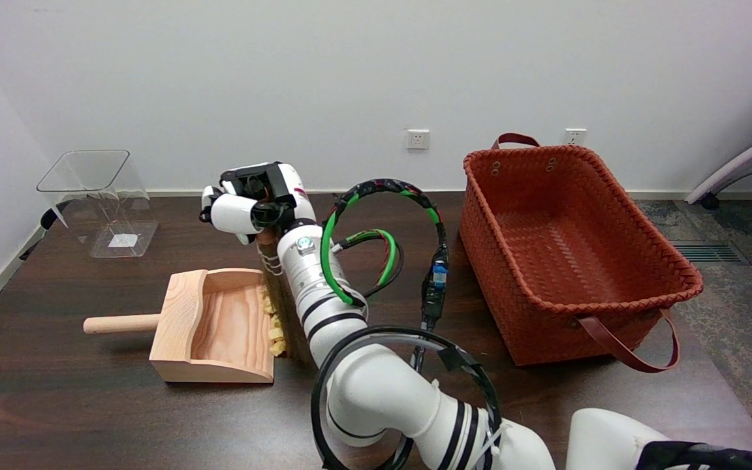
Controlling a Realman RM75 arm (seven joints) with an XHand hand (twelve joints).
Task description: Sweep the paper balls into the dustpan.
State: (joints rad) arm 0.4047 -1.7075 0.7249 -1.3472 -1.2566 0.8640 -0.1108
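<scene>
Your right hand (252, 199) is wrapped around the handle of a small brush (279, 294), which stands upright at the open mouth of the wooden dustpan (209, 326) on the table (89, 405). The yellow paper balls (275, 326) sit bunched at the pan's lip, against the bristles. Push too hard and the light dustpan may slide away; lift early and balls could roll back out.

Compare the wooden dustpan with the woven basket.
The wooden dustpan is pale, smooth and shallow, with one straight handle; the woven basket is rust-red, deep and larger, with two strap handles. Yellow paper balls lie at the dustpan's mouth; the basket looks empty. Both sit on the dark table.
</scene>
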